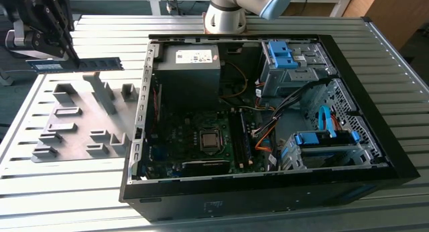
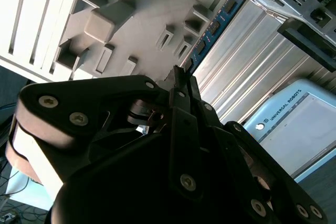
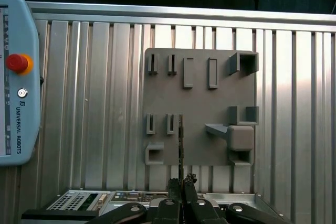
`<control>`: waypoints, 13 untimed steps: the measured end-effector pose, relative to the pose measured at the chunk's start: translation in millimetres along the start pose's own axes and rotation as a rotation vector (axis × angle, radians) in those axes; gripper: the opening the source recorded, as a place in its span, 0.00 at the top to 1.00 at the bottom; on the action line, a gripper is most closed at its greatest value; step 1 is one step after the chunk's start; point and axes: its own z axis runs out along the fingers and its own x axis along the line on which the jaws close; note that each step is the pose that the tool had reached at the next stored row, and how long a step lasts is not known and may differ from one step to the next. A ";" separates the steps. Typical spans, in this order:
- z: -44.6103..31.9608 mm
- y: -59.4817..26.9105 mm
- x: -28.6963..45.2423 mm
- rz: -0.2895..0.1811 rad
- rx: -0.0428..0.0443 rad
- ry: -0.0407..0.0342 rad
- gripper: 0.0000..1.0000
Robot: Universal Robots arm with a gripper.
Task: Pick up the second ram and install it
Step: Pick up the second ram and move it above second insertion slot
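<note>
The claw (image 1: 72, 60) is shut tight on the ram (image 1: 94, 64). In the exterior view they hang in the air over the bench's (image 1: 80, 187) far corner, on the exterior view's left. The ram is level, with its long edge down. The claw pinches it from above, near the middle, so an end sticks out on each side. The top of the claw is cut off by the picture.

There are two rams, one held and one in the case, and one claw.

Just under the ram lies one grey tray (image 1: 87, 121). The ram does not touch it. The tray sits flat on the bench, near the edge at the exterior view's left.

Just beside the tray stands one open case (image 1: 268, 116). Inside it are two blue clips, one at the far end (image 1: 282, 53) and one at the near end (image 1: 322, 137). The board in the case is dark, and its slots are hard to make out.

The arm (image 1: 224, 11) stands at the bench's far edge, and most of it is cut off.

In the second wrist view the claw (image 2: 181, 77) hides one end of the ram (image 2: 218, 22).

In the first wrist view the ram (image 3: 181, 140) is seen from its thin edge. It looks like a dark line coming out of the claw (image 3: 181, 183), over the tray (image 3: 199, 108).

One control box (image 3: 16, 77) with one red button (image 3: 16, 62) lies on the bench, partly cut off.
</note>
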 end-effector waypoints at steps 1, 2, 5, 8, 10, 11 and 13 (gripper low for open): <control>0.0 -0.2 0.0 0.000 0.0000 0.0000 0.86; 0.0 -0.4 0.0 0.000 0.0000 0.0000 0.86; 0.0 -1.2 0.0 0.000 0.0001 0.0000 0.86; -0.1 -3.7 0.0 0.000 0.0000 0.0000 0.86; -0.2 -5.9 0.1 0.000 0.0000 0.0000 0.86; -0.2 -6.7 0.1 0.000 0.0000 -0.0001 0.86; -0.3 -8.2 0.1 0.000 0.0001 -0.0001 0.86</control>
